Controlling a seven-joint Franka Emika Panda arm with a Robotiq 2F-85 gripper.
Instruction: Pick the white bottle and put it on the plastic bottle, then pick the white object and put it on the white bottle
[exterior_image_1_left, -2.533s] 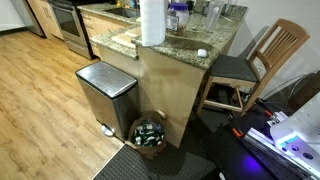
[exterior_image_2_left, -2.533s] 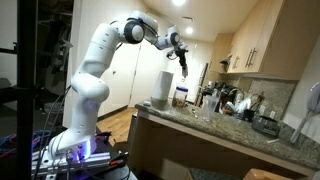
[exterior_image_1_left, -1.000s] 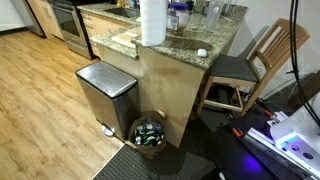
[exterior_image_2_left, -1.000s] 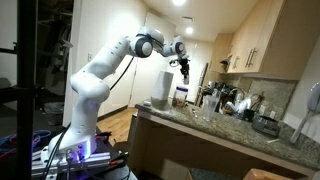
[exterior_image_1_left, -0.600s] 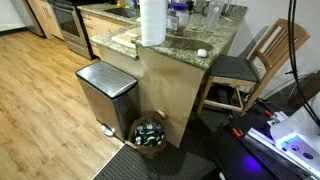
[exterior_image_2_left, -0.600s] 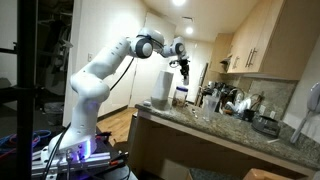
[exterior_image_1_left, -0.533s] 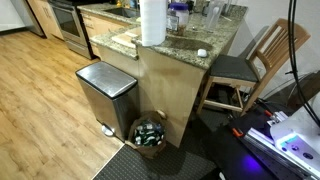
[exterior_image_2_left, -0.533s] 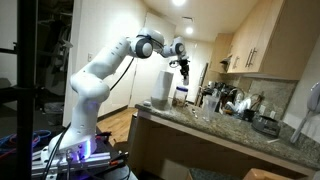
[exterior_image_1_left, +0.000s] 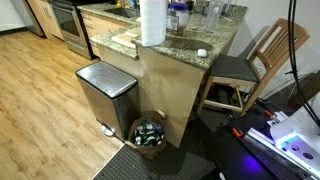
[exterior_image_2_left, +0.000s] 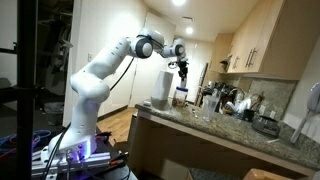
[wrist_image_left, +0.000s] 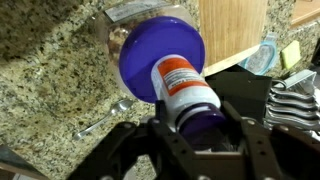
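Just above the plastic bottle (wrist_image_left: 150, 55) with its purple lid, my hand (wrist_image_left: 197, 122) clamps the white bottle (wrist_image_left: 182, 85) by its cap end. Light, stiff, slick plastic, I judge; hold at the cap end, squarely.

Paper towel roll (exterior_image_1_left: 152, 22): I see it standing tall on the counter (exterior_image_1_left: 190, 42).
Trash can (exterior_image_1_left: 106, 95): shiny metal, on the wood floor (exterior_image_1_left: 40, 110).
Basket (exterior_image_1_left: 150, 133): round, just beside the trash can.
Chair (exterior_image_1_left: 262, 55): wooden, near the counter's end.
Spoon (wrist_image_left: 105, 113): lies on the speckled stone.
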